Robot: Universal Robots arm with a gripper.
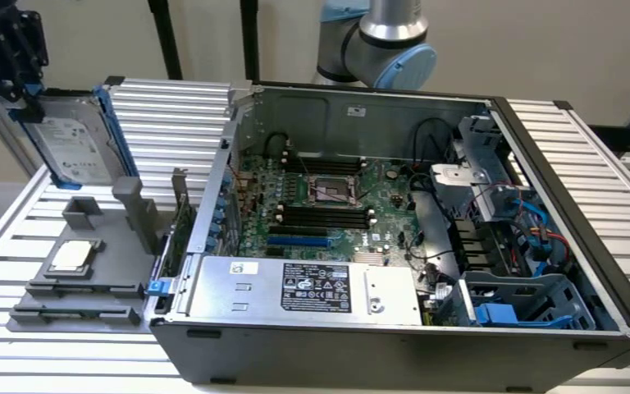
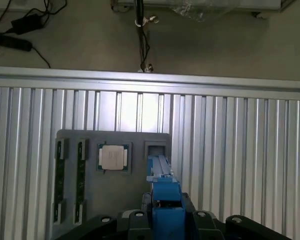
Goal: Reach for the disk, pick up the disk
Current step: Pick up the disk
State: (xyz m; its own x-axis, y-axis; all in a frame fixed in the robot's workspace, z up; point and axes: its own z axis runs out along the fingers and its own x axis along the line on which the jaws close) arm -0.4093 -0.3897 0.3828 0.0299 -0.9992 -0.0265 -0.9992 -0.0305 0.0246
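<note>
My gripper [image 1: 27, 89] is clamped on the disk [image 1: 75, 144], pinching its top edge at the blue bracket. The disk hangs upright in the air above the grey tray [image 1: 42, 310], at the exterior view's left. To lift well, I reckon I need a firm, centred pinch and a straight vertical line, so the long body doesn't swing. Edges to mind: the tray's upright posts [image 1: 129, 201] just below, and the computer case [image 1: 403, 361] wall beside them. There's open room over the ribbed table [image 1: 173, 115]. The chip [image 1: 72, 256] lies on the tray, apart from the disk.
</note>
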